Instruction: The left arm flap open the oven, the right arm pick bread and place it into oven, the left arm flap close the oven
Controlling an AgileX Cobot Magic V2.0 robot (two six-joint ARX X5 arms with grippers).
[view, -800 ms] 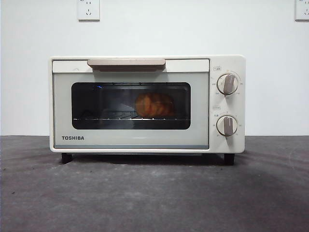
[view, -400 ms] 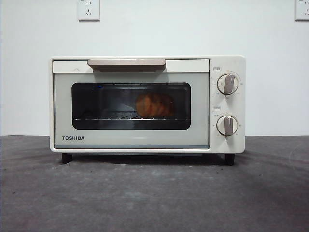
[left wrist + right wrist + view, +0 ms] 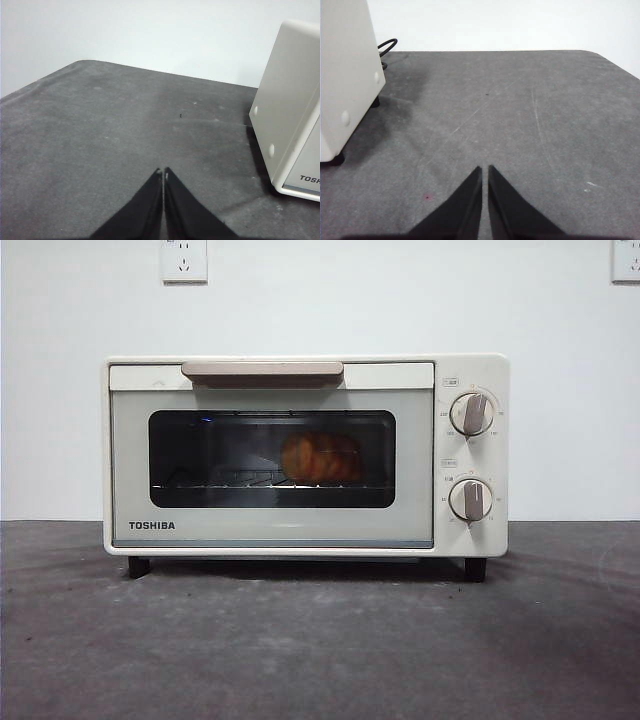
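The oven [image 3: 305, 455] stands door-shut on the bench [image 3: 320, 640], the bread [image 3: 320, 457] inside. Left tool [image 3: 163, 172] and right tool [image 3: 484, 170] hang clenched, empty, beside it.

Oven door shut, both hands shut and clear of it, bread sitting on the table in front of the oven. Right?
Not quite. The bread is not on the table: the front view shows it inside the oven, on the rack behind the shut door's window. The rest holds: the left hand and the right hand are both shut, each off to one side of the oven and touching nothing.
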